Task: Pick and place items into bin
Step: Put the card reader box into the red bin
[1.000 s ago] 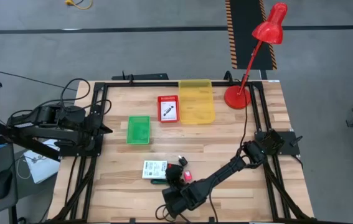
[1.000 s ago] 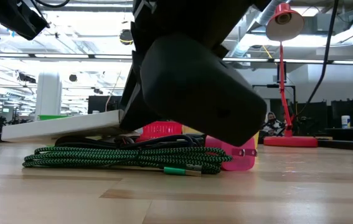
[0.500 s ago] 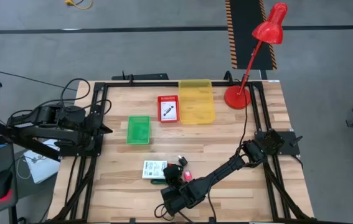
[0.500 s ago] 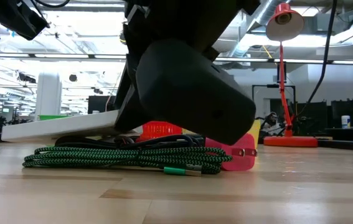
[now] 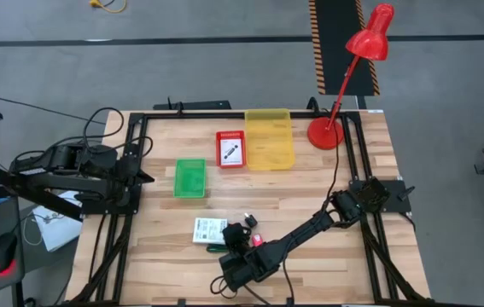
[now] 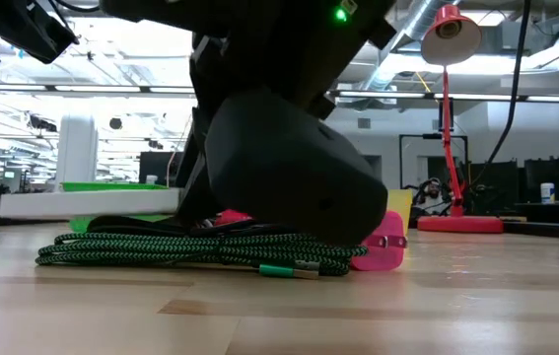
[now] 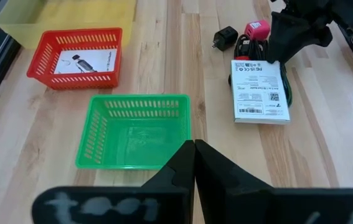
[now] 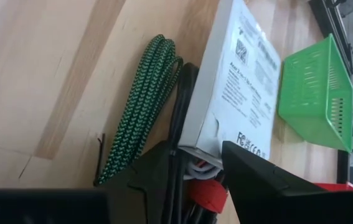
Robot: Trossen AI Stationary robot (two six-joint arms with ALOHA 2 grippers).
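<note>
Right gripper lowered onto cables; one white box, three bins.

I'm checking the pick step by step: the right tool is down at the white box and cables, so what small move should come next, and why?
Probably finish closing the right tool before any lift. In the right wrist view its fingers straddle the black cable next to the near end of the white box, the box lying on the black cable beside the green braided cable. Whether the box gets caught too, I cannot tell.

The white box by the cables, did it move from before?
Yes. The white box slid a little toward the table's left side and the green basket, as the right gripper closed next to its end.
</note>
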